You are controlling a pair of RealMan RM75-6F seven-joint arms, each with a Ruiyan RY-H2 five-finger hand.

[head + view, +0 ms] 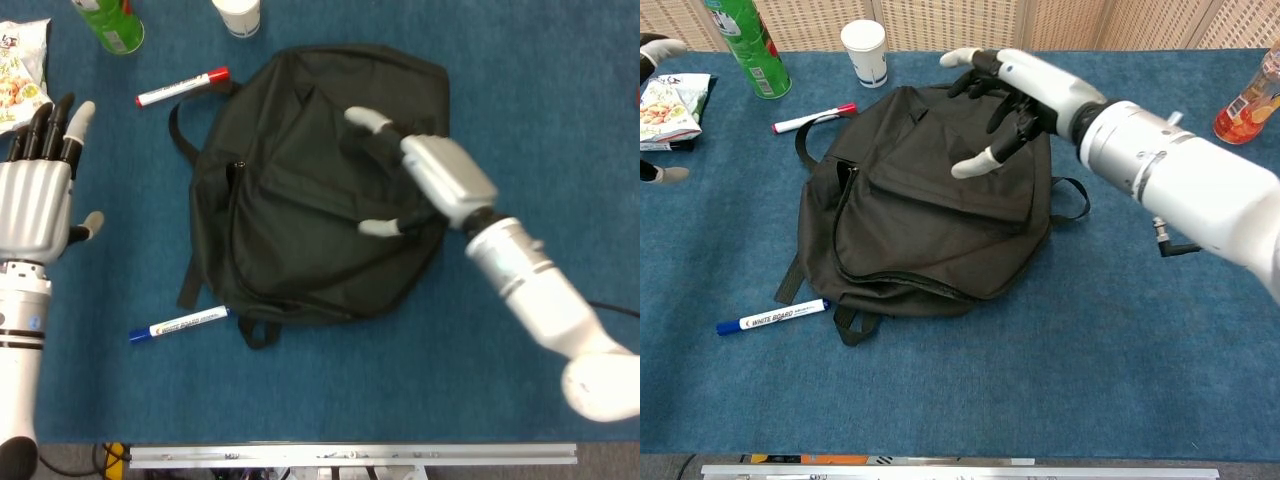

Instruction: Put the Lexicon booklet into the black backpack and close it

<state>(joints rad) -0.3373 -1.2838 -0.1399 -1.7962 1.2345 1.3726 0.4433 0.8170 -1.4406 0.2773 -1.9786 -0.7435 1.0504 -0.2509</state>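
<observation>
The black backpack lies flat on the blue cloth with its front flap folded down over the opening. The Lexicon booklet is hidden from both views. My right hand hovers over the backpack's right side, fingers spread, holding nothing. Far to the left, away from the bag, my left hand is raised with its fingers straight and apart; the chest view catches only its fingertips at the left edge.
A red-capped marker lies by the bag's upper left and a blue whiteboard marker at its lower left. A green bottle, white cup, snack bag and orange bottle ring the table.
</observation>
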